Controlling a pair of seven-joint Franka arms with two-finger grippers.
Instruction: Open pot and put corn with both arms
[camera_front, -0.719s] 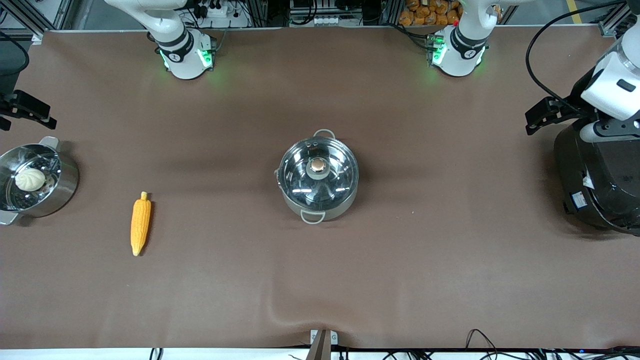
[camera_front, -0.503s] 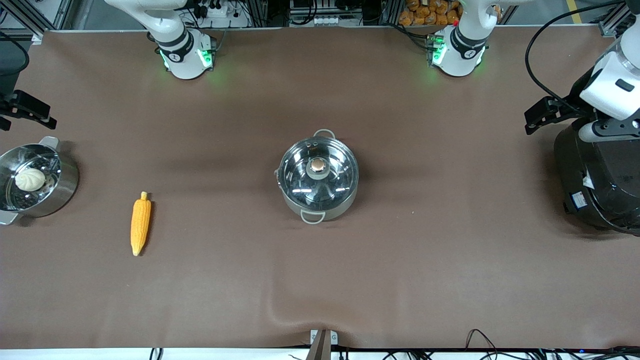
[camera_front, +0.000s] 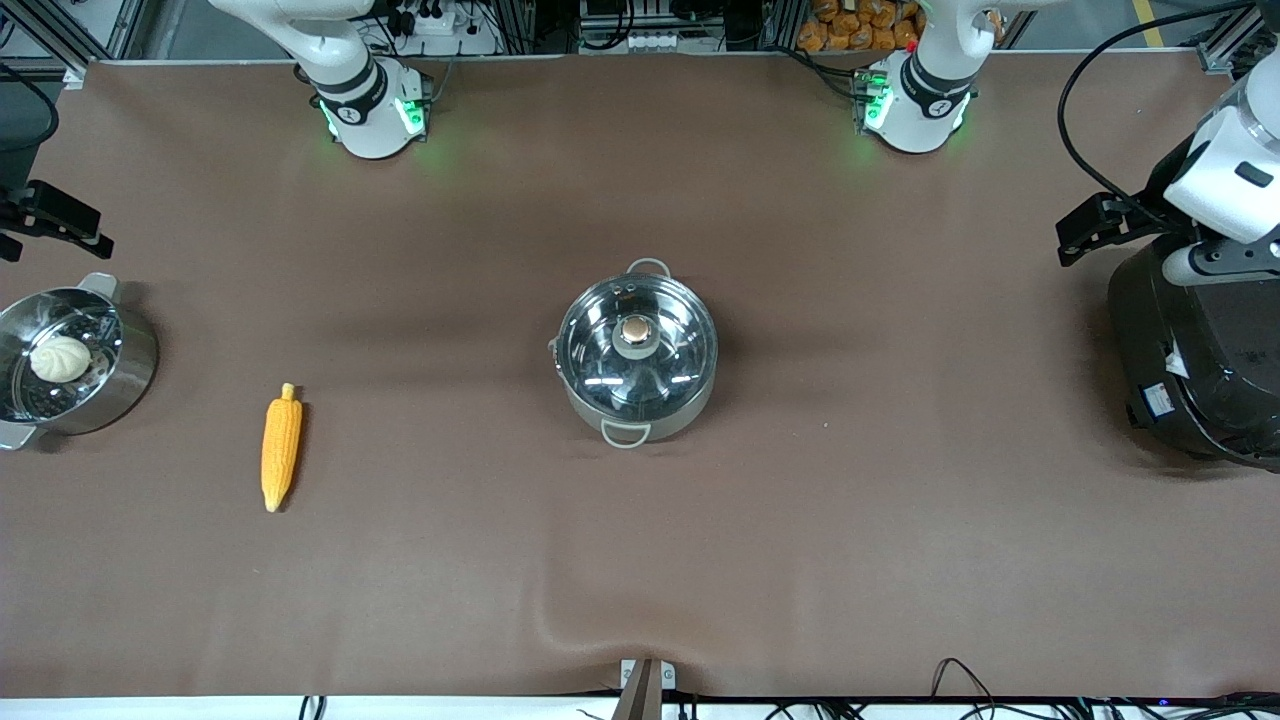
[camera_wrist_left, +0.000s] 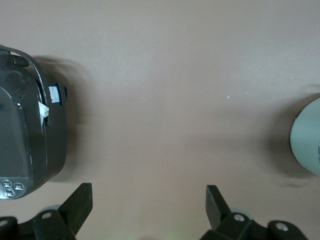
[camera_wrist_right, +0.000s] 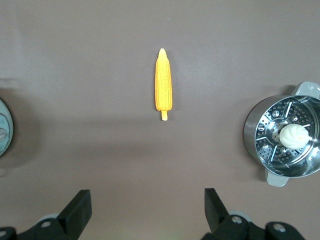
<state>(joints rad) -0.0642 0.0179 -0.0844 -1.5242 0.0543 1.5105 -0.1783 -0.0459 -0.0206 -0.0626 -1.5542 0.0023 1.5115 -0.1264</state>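
The steel pot (camera_front: 637, 395) stands at the table's middle with its glass lid (camera_front: 600, 340) and tan knob (camera_front: 635, 329) on. Its edge shows in the left wrist view (camera_wrist_left: 309, 142) and the right wrist view (camera_wrist_right: 4, 134). The corn (camera_front: 281, 447) lies flat on the cloth toward the right arm's end, and also shows in the right wrist view (camera_wrist_right: 163, 86). My left gripper (camera_front: 1092, 228) (camera_wrist_left: 149, 192) is open and empty, high over the cloth beside the rice cooker. My right gripper (camera_front: 58, 224) (camera_wrist_right: 147, 197) is open and empty, high over the cloth beside the steamer pot.
A steel steamer pot (camera_front: 130, 370) (camera_wrist_right: 260, 150) with a white bun (camera_front: 59, 358) stands at the right arm's end. A big black rice cooker (camera_front: 1200, 370) (camera_wrist_left: 30, 135) stands at the left arm's end. Brown cloth (camera_front: 900, 520) covers the table.
My left gripper has shifted slightly toward the left arm's end of the table. The right arm, pot and corn have not moved.
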